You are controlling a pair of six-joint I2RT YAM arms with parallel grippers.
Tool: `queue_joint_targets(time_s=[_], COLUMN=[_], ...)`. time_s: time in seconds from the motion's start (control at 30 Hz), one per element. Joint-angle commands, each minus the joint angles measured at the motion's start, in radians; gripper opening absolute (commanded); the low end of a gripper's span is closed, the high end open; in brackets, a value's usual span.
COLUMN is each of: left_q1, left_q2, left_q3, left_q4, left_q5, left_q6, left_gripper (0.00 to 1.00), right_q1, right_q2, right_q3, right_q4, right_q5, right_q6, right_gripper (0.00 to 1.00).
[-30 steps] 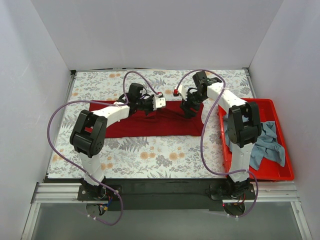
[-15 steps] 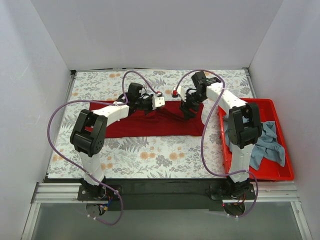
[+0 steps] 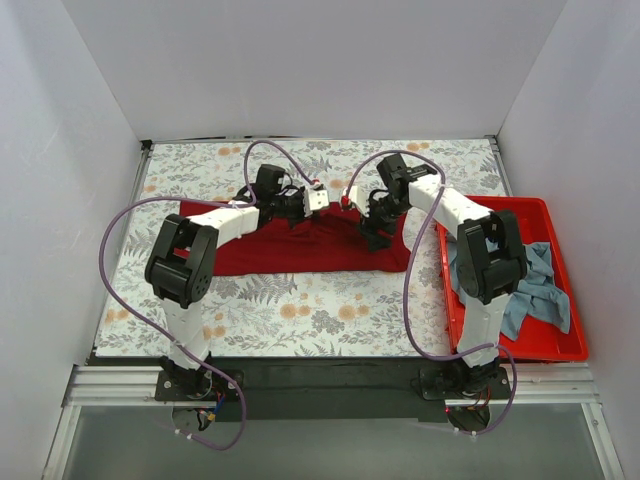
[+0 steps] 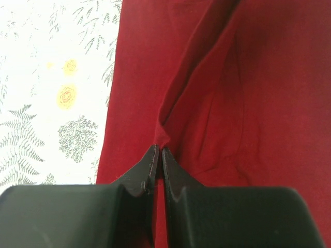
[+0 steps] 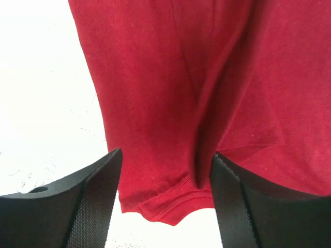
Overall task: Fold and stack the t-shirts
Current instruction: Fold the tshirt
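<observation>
The dark red t-shirt [image 3: 300, 248] lies spread across the middle of the bench [image 3: 300, 315], its long edges running left to right. A wide band of flowered surface lies open on its near side, with narrower strips on its far and left sides. Its right end reaches almost to the red bin [image 3: 562, 347], which sits along the bench's right edge close to the wall. The grey-blue t-shirt [image 3: 532, 290] lies crumpled inside that bin. White walls [image 3: 300, 70] close off the left, far and right sides, so the arms work in a boxed space.

The left gripper [image 3: 298, 212] sits at the shirt's far edge. In the left wrist view this gripper [image 4: 159, 154] is pinched closed on a raised fold of the red cloth. The right gripper [image 3: 373, 234] is over the shirt's right part. In the right wrist view this gripper [image 5: 165, 161] stands with its fingers wide apart, straddling a hem without clamping it.

Compared with a second ago, the right gripper has moved slightly toward the near side. The red cloth on the near left still lies flat. The bin and its shirt have not moved.
</observation>
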Motion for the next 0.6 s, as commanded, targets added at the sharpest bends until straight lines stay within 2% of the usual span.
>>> queue_joint_targets(time_s=[0.0, 0.07, 0.1, 0.2, 0.23, 0.57], left_q1=[0.013, 0.014, 0.017, 0.022, 0.025, 0.057], left_q2=[-0.015, -0.015, -0.015, -0.020, -0.021, -0.005], left_q3=[0.033, 0.034, 0.034, 0.034, 0.034, 0.033], left_q4=[0.003, 0.001, 0.003, 0.001, 0.001, 0.055], left_q5=[0.021, 0.028, 0.029, 0.042, 0.045, 0.035], left_q6=[-0.007, -0.009, -0.013, -0.027, -0.030, -0.128], left_gripper=[0.00, 0.00, 0.00, 0.00, 0.00, 0.00], right_q1=[0.019, 0.025, 0.028, 0.028, 0.028, 0.028], right_q2=[-0.022, -0.019, -0.011, 0.002, 0.005, 0.071], right_q3=[-0.009, -0.015, -0.009, 0.017, 0.027, 0.152], right_q4=[0.069, 0.097, 0.125, 0.152, 0.174, 0.264], right_q5=[0.060, 0.082, 0.108, 0.140, 0.151, 0.243], right_q6=[0.006, 0.019, 0.030, 0.052, 0.059, 0.104], right_gripper=[0.69, 0.60, 0.47, 0.17, 0.02, 0.01])
